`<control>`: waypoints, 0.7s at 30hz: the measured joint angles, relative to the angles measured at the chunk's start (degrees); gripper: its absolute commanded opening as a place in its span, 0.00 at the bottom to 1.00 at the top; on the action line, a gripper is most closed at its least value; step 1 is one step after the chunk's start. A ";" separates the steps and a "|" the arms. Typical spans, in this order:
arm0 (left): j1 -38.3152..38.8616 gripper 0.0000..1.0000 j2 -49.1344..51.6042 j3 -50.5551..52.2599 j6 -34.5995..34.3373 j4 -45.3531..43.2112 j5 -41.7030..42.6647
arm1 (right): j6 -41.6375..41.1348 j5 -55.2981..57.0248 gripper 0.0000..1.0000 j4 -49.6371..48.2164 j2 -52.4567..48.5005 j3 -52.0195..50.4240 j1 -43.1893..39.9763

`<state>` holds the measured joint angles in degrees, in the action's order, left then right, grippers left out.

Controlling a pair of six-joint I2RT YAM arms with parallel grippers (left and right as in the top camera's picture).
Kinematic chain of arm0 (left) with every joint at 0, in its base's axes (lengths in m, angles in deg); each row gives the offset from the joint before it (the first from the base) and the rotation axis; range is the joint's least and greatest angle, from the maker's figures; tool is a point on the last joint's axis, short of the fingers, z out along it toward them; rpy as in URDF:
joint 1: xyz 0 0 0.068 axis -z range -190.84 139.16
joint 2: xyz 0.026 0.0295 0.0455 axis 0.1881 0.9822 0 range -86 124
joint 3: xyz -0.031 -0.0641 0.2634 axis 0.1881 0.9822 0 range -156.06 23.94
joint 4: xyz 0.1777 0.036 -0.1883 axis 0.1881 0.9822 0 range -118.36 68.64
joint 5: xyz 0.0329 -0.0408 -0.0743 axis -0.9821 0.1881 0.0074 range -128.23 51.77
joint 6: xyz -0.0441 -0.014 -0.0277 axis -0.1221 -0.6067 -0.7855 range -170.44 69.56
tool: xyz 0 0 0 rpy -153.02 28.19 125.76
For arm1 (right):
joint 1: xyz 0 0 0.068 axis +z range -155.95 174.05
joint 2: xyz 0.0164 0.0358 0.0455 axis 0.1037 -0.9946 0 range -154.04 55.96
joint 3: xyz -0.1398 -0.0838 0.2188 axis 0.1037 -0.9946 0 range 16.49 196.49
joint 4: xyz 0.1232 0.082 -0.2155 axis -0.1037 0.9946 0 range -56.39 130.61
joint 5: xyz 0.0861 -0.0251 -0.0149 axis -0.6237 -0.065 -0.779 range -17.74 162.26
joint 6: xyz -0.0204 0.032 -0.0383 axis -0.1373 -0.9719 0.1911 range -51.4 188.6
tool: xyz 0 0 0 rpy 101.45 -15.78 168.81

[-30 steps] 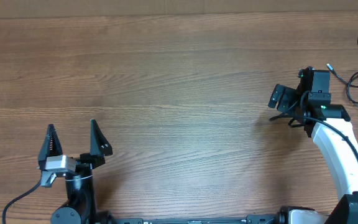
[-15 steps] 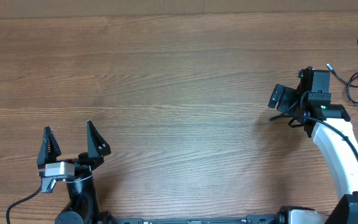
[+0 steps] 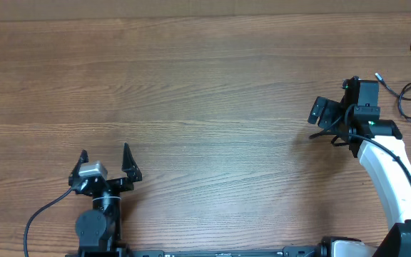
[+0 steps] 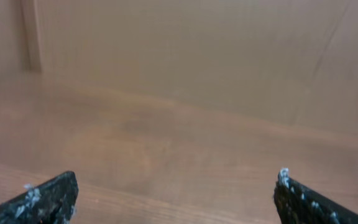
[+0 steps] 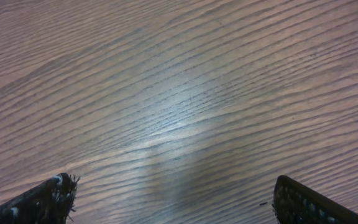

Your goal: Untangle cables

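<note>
1. The left tool [image 3: 105, 160] sits near the front edge of the wooden worktop [image 3: 205, 93], on the left side, above its black arm base.
2. Its two dark fingers [image 3: 128, 157] are spread wide, and nothing is between them.
3. The left wrist view agrees. The left tool [image 4: 176, 199] shows only its two speckled fingertips [image 4: 48, 199], one in each lower corner. Between them there is nothing but blurred brown surface.
4. The right tool [image 3: 341, 107] is at the right side of the worktop, at the end of the white arm [image 3: 398, 178], which reaches in from the lower right corner.
5. From overhead the right tool's spread is hard to read, because its black housing covers the fingers.
6. The right wrist view settles it. The right tool [image 5: 176, 202] has its fingertips [image 5: 48, 199] far apart at the lower corners, with bare wood grain [image 5: 179, 93] between them. It is wide open and grips nothing.
7. The cables [image 3: 407, 86] lie at the far right edge of the worktop, just beyond the right tool and partly cut off by the frame edge.
8. They show as thin black lines that curve and loop. One strand runs up towards the top right corner.
9. I cannot tell whether the strands are knotted.
10. Neither tool touches the cables. The left tool is well apart from them, on the other side of the worktop.
</note>
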<state>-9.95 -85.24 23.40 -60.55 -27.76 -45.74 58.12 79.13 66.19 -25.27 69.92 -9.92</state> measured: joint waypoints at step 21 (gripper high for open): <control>-3.26 1.00 -0.07 0.04 3.23 3.34 2.14 | 0.00 0.00 1.00 0.00 0.00 0.00 0.00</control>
<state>-13.21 -85.31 23.44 -57.31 -24.42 -43.60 58.12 79.13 66.19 -25.27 69.92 -9.92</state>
